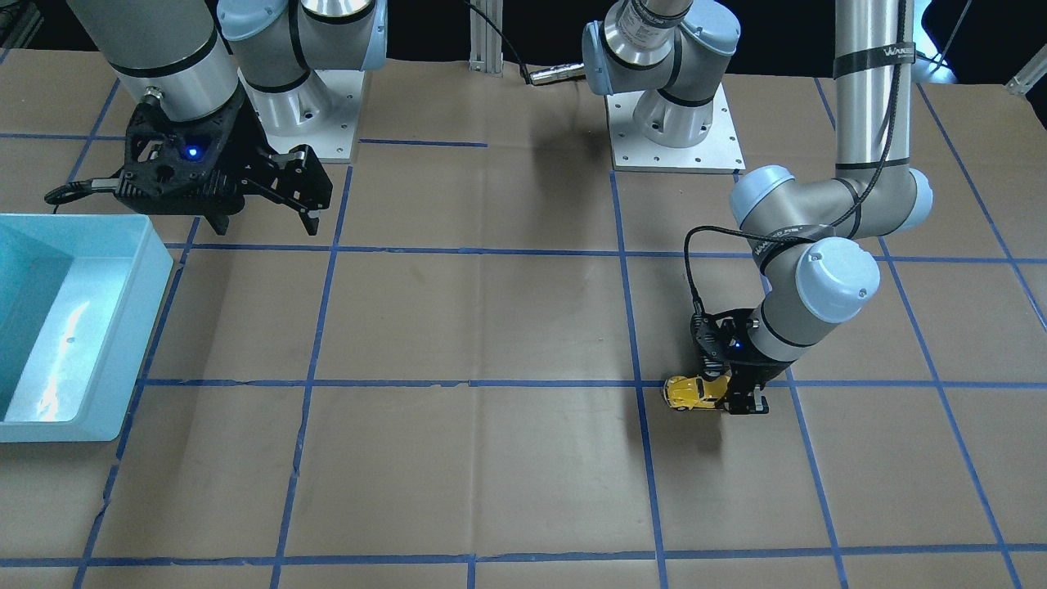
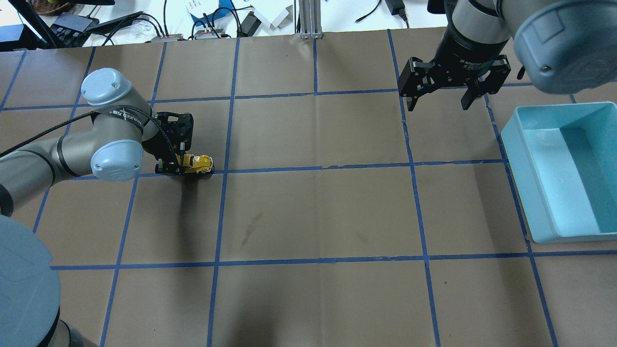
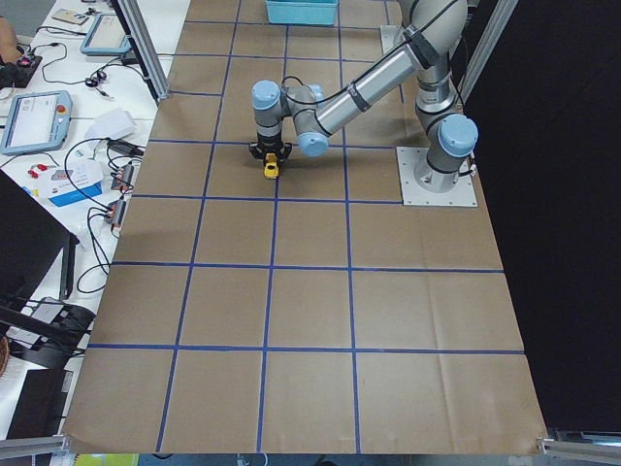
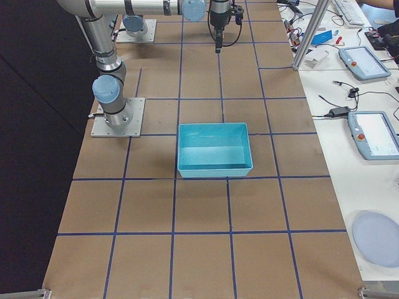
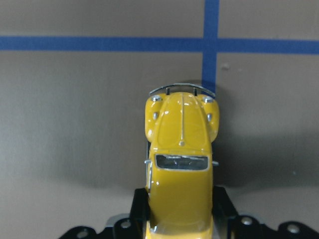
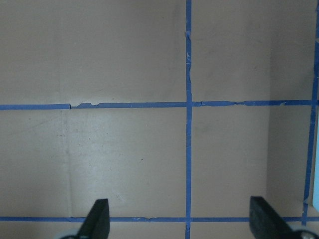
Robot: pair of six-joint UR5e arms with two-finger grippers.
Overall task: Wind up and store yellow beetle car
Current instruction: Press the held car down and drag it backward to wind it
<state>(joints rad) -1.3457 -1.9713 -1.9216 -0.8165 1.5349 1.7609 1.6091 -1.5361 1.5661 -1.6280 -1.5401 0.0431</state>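
So the yellow beetle car [image 5: 180,169] is sitting wheels-down on the bench [image 2: 313,212], right next to a crossing of the blue tape lines [image 5: 211,44], over on the robot's left side and well away from the teal bin [image 2: 564,168] on the far right. In the left wrist view you're looking straight down its roof and hood, chrome bumper pointing away from the camera.

The left gripper [image 2: 179,166] is down at bench level and looks clamped on the rear half of the car, one finger on each flank, with the front half sticking out past the fingertips. That reads to me like a grip on the body, though I can't tell how firmly it's pinching.

Progress-wise, I'd say we're early. Car is grabbed but not stored, and the bin looks empty as far as I can see. Whether any winding has happened, no idea from these shots. My guess is the current step is the pull-back wind, dragging it along the paper with the wheels pressed down.

The right gripper [image 2: 436,94] is hanging above the bench near the bin, fingers spread wide, holding nothing. The right wrist view shows only bare paper and tape between its fingers [image 6: 97,219].
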